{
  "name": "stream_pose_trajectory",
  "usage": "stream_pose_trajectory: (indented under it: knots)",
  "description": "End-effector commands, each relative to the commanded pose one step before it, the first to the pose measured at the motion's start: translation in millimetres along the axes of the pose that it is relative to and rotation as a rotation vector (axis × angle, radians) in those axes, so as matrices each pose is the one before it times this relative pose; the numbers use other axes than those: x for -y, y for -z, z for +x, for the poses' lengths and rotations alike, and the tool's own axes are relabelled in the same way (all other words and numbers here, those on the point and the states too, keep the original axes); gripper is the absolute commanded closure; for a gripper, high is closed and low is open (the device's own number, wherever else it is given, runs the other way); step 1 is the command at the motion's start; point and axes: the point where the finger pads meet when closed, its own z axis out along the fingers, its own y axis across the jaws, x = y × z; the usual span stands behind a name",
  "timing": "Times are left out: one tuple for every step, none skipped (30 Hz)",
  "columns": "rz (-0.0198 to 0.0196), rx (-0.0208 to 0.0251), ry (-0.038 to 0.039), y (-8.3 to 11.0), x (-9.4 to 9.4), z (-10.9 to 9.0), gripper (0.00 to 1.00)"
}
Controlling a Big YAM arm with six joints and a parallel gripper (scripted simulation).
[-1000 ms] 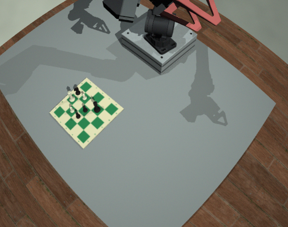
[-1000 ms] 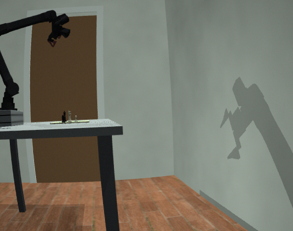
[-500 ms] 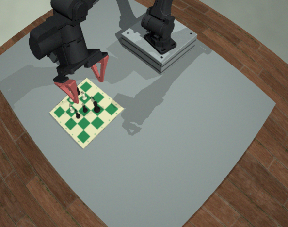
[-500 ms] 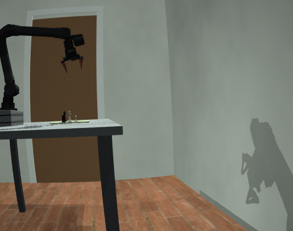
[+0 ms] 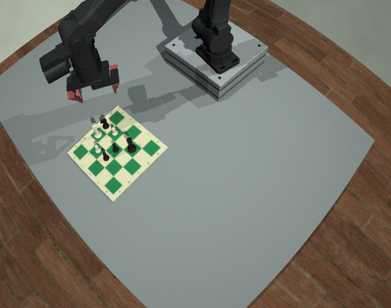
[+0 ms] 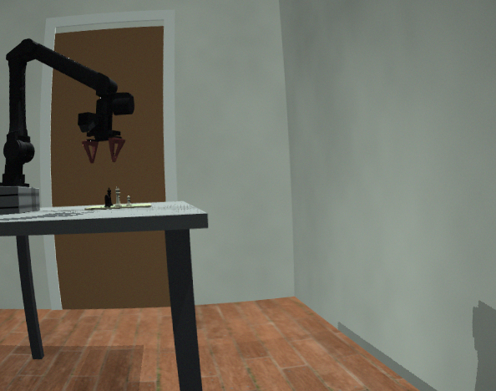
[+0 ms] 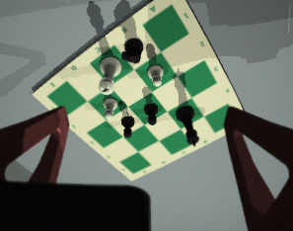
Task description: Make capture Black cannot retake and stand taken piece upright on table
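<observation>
A small green and cream chessboard (image 5: 113, 185) (image 6: 140, 205) (image 7: 165, 27) lies on the grey table's left part. On it stand a tall white piece (image 5: 96, 130) (image 6: 118, 196) (image 7: 108, 74), two white pawns (image 5: 114, 129) (image 5: 97, 148) (image 7: 156, 73) (image 7: 109, 105), a black piece (image 5: 104, 123) (image 7: 133, 49) at the far edge, two black pawns (image 5: 105, 155) (image 5: 115, 147) (image 7: 126, 124) (image 7: 150, 113) and a tall black piece (image 5: 131, 145) (image 6: 108, 197) (image 7: 186, 120). All stand upright. My gripper (image 5: 97, 93) (image 6: 102, 160) (image 7: 146, 115) is open and empty. It hangs high above the board's far side, fingers pointing down.
The arm's grey base block (image 5: 252, 52) (image 6: 12, 197) stands at the back of the table (image 5: 222, 199). Wooden floor surrounds the table. A brown door (image 6: 134, 83) is behind it in the exterior view.
</observation>
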Motion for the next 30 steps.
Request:
stream_pose_trajectory:
  knots:
    - [-0.13750, -0.03192, -0.04539, 40.76, -31.65, 18.82, 0.00]
    - [0.00000, 0.00000, 0.00000, 0.00, 0.00, 0.00, 0.00]
    - [0.00016, 0.00032, 0.00023, -0.13, 0.12, 0.11, 0.00]
    - [0.00000, 0.00000, 0.00000, 0.00, 0.00, 0.00, 0.00]
    - [0.00000, 0.00000, 0.00000, 0.00, 0.00, 0.00, 0.00]
    - [0.01343, 0.00506, -0.00229, -4.69, 5.54, -2.92, 0.00]
    - [0.03502, 0.01397, -0.01339, -13.46, 4.76, -7.35, 0.00]
    - [0.00782, 0.00320, -0.00445, -3.09, 0.29, -1.99, 0.00]
    - [0.00026, -0.00054, 0.00065, -0.02, 0.14, 0.32, 0.00]
    - [-0.00068, -0.00117, 0.00261, 0.75, 0.51, 1.05, 0.00]
    - [-0.01250, -0.00449, 0.00055, 4.96, -0.59, 0.44, 0.00]
    - [-0.00497, -0.00176, 0.00015, 1.98, -0.22, 0.14, 0.00]
    - [-0.00036, -0.00013, 0.00001, 0.14, -0.06, 0.03, 0.00]
    - [0.00005, 0.00002, 0.00000, -0.01, 0.02, -0.01, 0.00]
    - [0.00150, 0.00053, -0.00005, -0.03, 0.38, -0.14, 0.00]
    - [-0.00004, -0.00002, 0.00001, 0.01, -0.02, 0.01, 0.00]
    - [-0.00005, -0.00002, 0.00000, 0.02, -0.01, 0.00, 0.00]
    - [0.00000, 0.00000, 0.00000, 0.00, 0.00, 0.00, 0.00]
    - [0.00000, 0.00000, 0.00000, 0.00, 0.00, 0.00, 0.00]
    - [0.00015, 0.00005, 0.00042, -0.13, 0.04, -0.01, 0.00]
    - [0.00078, 0.00027, 0.01005, -0.76, 0.23, -0.08, 0.00]
    - [0.00348, 0.00114, 0.02183, -1.98, 0.95, -0.32, 0.00]
    - [0.00862, 0.00255, 0.01286, -3.56, 2.30, -0.70, 0.00]
    - [0.01326, 0.00376, 0.01980, -5.44, 3.56, -1.04, 0.00]
    - [0.01603, 0.00418, 0.02759, -6.64, 4.21, -1.12, 0.00]
    - [0.00175, 0.00032, 0.03637, -1.82, 0.78, 0.10, 0.00]
    - [-0.00465, -0.00120, 0.04504, 0.04, -2.03, 0.91, 0.00]
    - [-0.00773, -0.00184, 0.05346, 0.77, -3.40, 1.22, 0.00]
    - [0.00214, -0.00104, 0.06108, -2.75, 0.93, 0.57, 0.00]
    - [0.01011, -0.00095, 0.06814, -5.56, 4.52, 0.38, 0.00]
